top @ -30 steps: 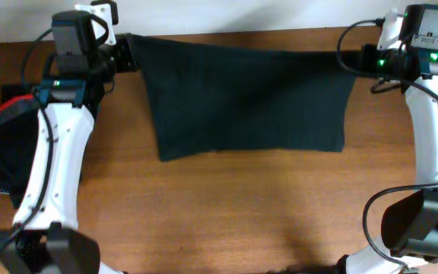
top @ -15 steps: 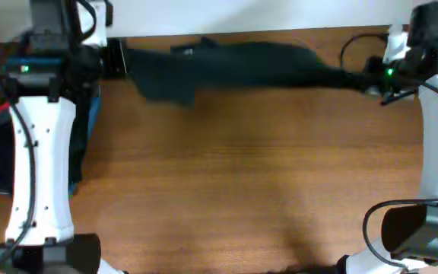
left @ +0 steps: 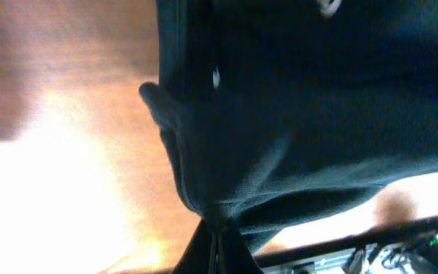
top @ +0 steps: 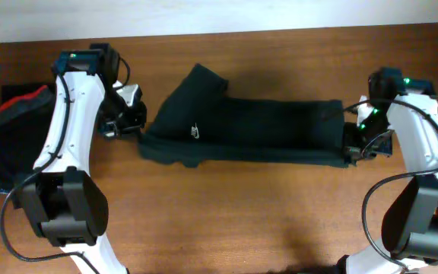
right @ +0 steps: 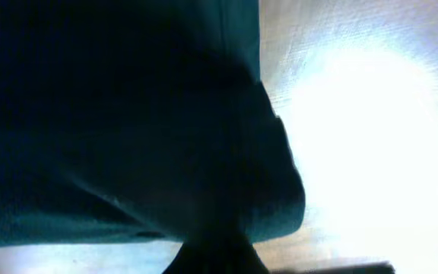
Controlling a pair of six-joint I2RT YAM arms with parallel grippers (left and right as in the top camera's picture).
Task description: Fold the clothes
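A dark teal garment [top: 249, 129] lies stretched across the middle of the wooden table, being folded over lengthwise, with a small white logo [top: 195, 132] and a flap sticking up at its upper left. My left gripper [top: 137, 129] is shut on the garment's left end [left: 219, 221]. My right gripper [top: 350, 148] is shut on its right end [right: 219, 236]. Both wrist views are partly filled by the dark cloth [left: 295, 114] [right: 112, 114] pinched at the jaws.
A pile of other clothes, black with red trim [top: 10, 129], lies at the table's left edge beside my left arm. The table's far edge [top: 280, 32] meets a white wall. Bare wood [top: 226, 221] lies in front of the garment.
Both grippers swung the garment from the far edge, where it hung spread, then bunched, down toward the table's middle. It is now being laid over itself as a long band.
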